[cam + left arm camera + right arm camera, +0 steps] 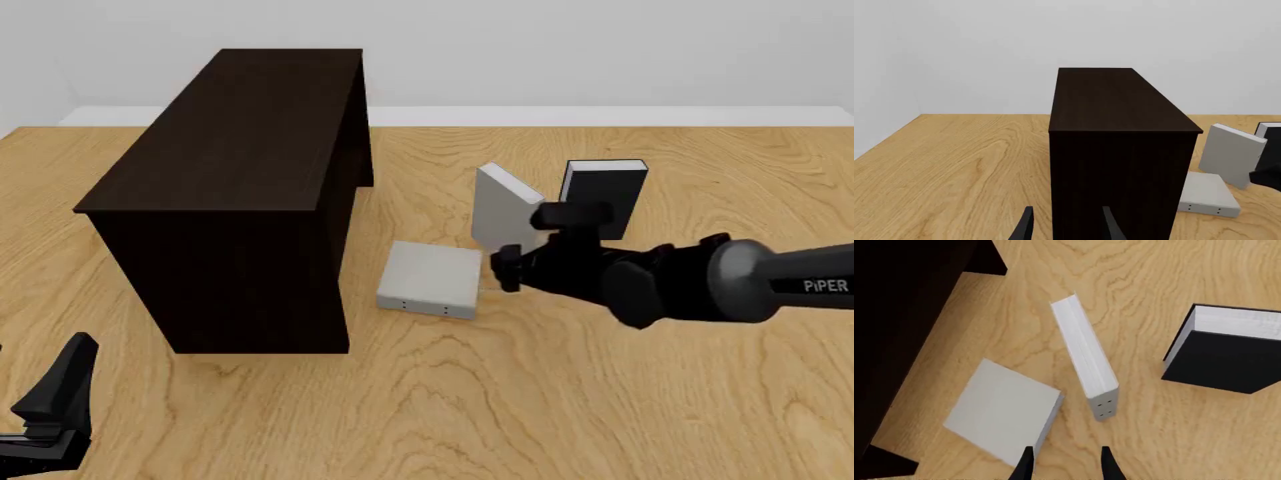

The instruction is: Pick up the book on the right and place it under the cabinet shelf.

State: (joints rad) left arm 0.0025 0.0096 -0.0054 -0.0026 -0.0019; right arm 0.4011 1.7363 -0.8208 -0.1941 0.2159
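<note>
two narrowly parted fingers of the right gripper (1064,462) hold nothing, above the upright light grey book (505,212). a flat grey book (429,280) lies between it and the cabinet (234,170); a black book (603,192) stands beside.

Plain white wall (561,50) behind wooden table (561,400)

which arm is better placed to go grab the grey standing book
Right. The right gripper is open and hovers just by the upright grey book; the left gripper sits at the near table edge, with the cabinet between.
</note>
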